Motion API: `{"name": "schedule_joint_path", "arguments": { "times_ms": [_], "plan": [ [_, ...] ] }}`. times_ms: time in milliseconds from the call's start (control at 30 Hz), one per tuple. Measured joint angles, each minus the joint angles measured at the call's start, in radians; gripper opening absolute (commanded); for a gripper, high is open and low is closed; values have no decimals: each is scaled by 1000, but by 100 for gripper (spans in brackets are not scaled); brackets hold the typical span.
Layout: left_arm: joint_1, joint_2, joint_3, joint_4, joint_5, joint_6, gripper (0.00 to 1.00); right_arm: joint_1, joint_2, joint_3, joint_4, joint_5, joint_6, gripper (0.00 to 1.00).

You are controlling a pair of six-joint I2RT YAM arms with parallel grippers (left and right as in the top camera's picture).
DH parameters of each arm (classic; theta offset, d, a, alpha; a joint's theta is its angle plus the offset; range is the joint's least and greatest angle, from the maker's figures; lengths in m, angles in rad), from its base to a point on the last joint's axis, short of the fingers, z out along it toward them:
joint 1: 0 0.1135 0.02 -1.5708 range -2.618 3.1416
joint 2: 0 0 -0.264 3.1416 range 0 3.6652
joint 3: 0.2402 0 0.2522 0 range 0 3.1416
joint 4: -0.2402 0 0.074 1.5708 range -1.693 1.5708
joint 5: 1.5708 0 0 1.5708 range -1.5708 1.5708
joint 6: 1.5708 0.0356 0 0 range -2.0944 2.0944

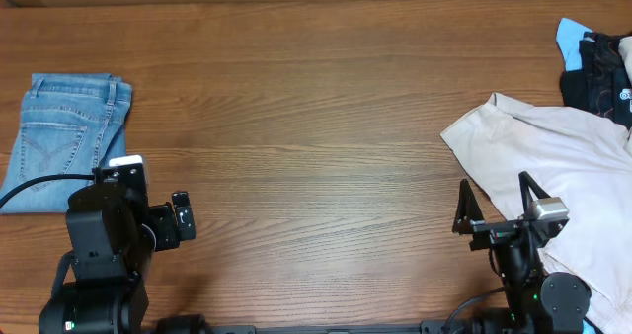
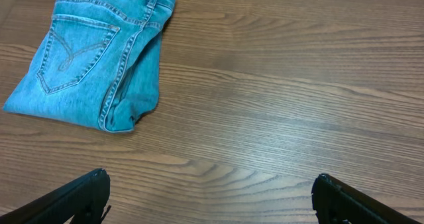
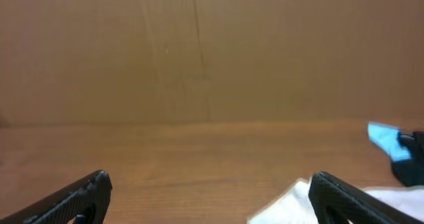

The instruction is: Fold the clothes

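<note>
The light-blue denim jeans [image 1: 64,136] lie folded into a compact bundle at the table's far left, a stitched back pocket facing up; they also show in the left wrist view [image 2: 99,55]. My left gripper [image 2: 211,184] is open and empty, hovering over bare wood to the right of and nearer than the jeans. My right gripper [image 3: 209,184] is open and empty at the front right, well above the table, above the edge of a cream garment [image 1: 553,151].
The cream garment [image 3: 291,207] is spread over the right side of the table. A dark garment with light-blue parts [image 1: 597,62] lies at the far right corner, also in the right wrist view [image 3: 397,151]. A brown wall [image 3: 199,52] stands behind the table.
</note>
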Motion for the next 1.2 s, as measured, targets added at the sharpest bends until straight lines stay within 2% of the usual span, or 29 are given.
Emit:
{"name": "schedule_joint_path", "arguments": {
  "times_ms": [333,567,1200],
  "plan": [
    [0,0,0,0,0,0,100,16,0,-198,258,55,-38,100],
    [0,0,-1,0,2,0,100,16,-3,-237,169,89,-73,100],
    [0,0,0,0,3,0,100,16,-3,-237,168,105,-90,100]
  ]
}}
